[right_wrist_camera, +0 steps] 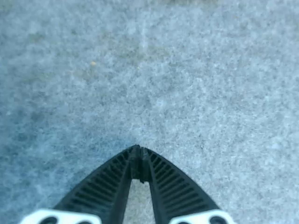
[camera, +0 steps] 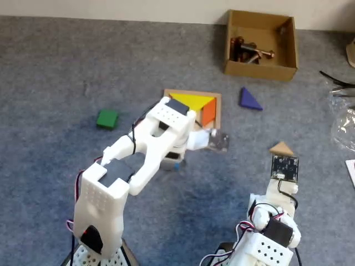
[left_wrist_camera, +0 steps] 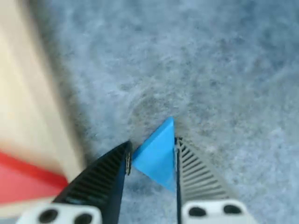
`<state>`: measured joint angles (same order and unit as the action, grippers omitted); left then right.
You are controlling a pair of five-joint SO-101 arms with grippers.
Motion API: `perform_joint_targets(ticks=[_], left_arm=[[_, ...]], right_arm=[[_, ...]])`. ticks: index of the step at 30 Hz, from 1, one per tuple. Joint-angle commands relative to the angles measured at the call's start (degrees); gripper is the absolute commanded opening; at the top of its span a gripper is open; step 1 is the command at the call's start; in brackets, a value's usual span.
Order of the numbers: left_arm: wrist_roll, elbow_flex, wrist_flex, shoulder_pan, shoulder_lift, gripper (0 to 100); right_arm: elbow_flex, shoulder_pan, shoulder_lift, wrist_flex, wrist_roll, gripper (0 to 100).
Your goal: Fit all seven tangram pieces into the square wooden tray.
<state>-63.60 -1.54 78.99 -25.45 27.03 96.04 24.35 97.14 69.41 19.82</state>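
The square wooden tray [camera: 216, 100] lies mid-table with a yellow triangle [camera: 191, 101] and an orange piece [camera: 208, 112] inside. In the left wrist view my left gripper [left_wrist_camera: 153, 143] is shut on a light blue triangle [left_wrist_camera: 156, 156] just above the carpet, beside the tray's wooden rim [left_wrist_camera: 32, 102]; a red piece [left_wrist_camera: 21, 179] lies within that rim. The left arm [camera: 161, 136] covers the tray's near side. A green square [camera: 107, 118], a dark blue triangle [camera: 249, 100] and a tan triangle [camera: 282, 148] lie loose on the carpet. My right gripper [right_wrist_camera: 139, 151] is shut on nothing over bare carpet.
A cardboard box [camera: 260, 69] with metal parts stands at the back right. Clear plastic and cables lie at the right edge [camera: 344, 122]. The right arm [camera: 277, 221] sits folded at the front right. Grey carpet covers the table.
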Motion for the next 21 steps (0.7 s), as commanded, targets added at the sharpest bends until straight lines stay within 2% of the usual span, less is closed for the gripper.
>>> perform_joint_targets(ticks=[1, 8, 11, 14, 19, 21], left_arm=[[9.8, -6.5, -0.1, -0.8, -6.1, 0], [15.8, -7.6, -0.2, -2.3, -9.2, 0], [20.5, -7.7, -0.5, -2.9, -10.0, 0], [27.7, -8.4, -3.9, -2.8, -10.2, 0], [46.6, -10.3, -12.4, -2.2, -10.0, 0], [51.9, -10.2, -16.2, -2.0, -10.0, 0]], right_arm=[[6.6, 0.8, 0.8, -1.0, -0.1, 0.5], [6.6, 0.8, 0.8, -1.0, -0.1, 0.5], [6.6, 0.8, 0.8, -1.0, -0.1, 0.5], [6.6, 0.8, 0.8, -1.0, -0.1, 0.5], [6.6, 0.8, 0.8, -1.0, -0.1, 0.5], [6.6, 0.8, 0.8, -1.0, -0.1, 0.5]])
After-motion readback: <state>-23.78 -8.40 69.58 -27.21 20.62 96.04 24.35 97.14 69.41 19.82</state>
